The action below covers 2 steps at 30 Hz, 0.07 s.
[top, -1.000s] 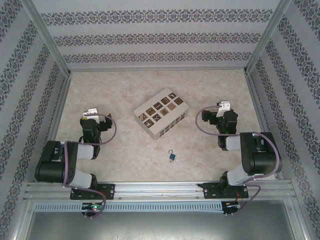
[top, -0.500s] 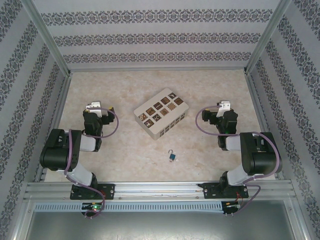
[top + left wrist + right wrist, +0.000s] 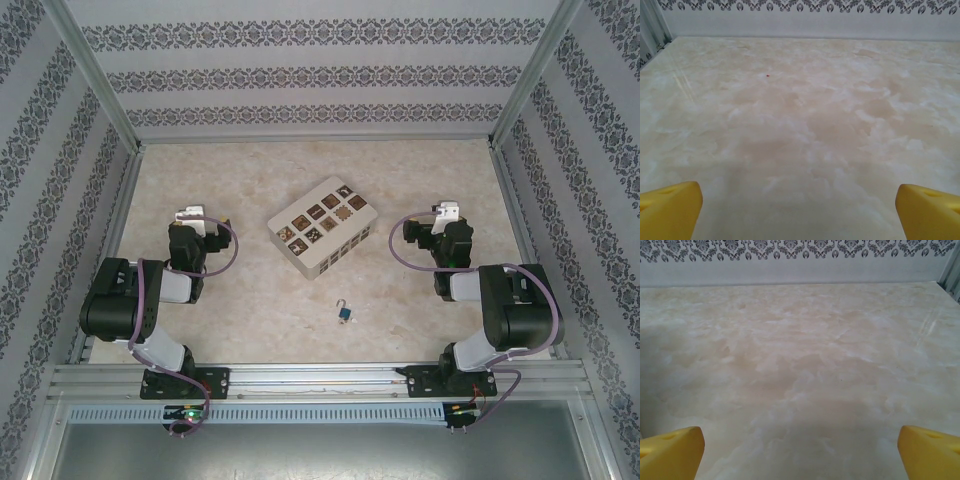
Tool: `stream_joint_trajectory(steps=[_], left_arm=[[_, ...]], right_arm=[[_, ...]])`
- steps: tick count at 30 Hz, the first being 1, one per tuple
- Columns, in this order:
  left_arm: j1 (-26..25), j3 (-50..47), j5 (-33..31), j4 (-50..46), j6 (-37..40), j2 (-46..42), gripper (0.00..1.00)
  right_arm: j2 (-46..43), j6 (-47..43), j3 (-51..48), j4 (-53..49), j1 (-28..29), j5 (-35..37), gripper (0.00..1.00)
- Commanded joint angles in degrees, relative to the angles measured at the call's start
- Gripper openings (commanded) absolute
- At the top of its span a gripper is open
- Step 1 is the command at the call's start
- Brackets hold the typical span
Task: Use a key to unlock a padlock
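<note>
one padlock [image 3: 344, 313] lies on the table [image 3: 240, 180], near the middle of its near edge. one cream box [image 3: 322, 239] sits about the table's centre; its top carries two rows of brown picture tiles, too small to count surely. two arms stand at the near edge, the left arm [image 3: 125, 305] and the right arm [image 3: 515, 310], one by each near corner. there are two grippers, the left gripper [image 3: 190, 214] and the right gripper [image 3: 444, 211]. the left wrist view shows two yellow fingertips [image 3: 670, 207] and the right wrist view two more, four in all.

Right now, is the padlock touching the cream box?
Apart. The top external view shows a strip of bare table between the padlock and the cream box, which sits farther from the arms.
</note>
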Motion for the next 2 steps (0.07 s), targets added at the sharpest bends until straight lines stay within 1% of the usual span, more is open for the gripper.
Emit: stream_joint_trajectory(steps=[1,2], left_arm=[[0.4,0.3,0.8,-0.9,1.0,-0.4,0.99],[0.4,0.3,0.8,-0.9,1.1,-0.4,0.99]], right_arm=[[-0.2,-0.8,0.9,0.7,0.4,0.9,0.98],[-0.2,-0.8,0.9,0.6,0.4,0.8,0.98]])
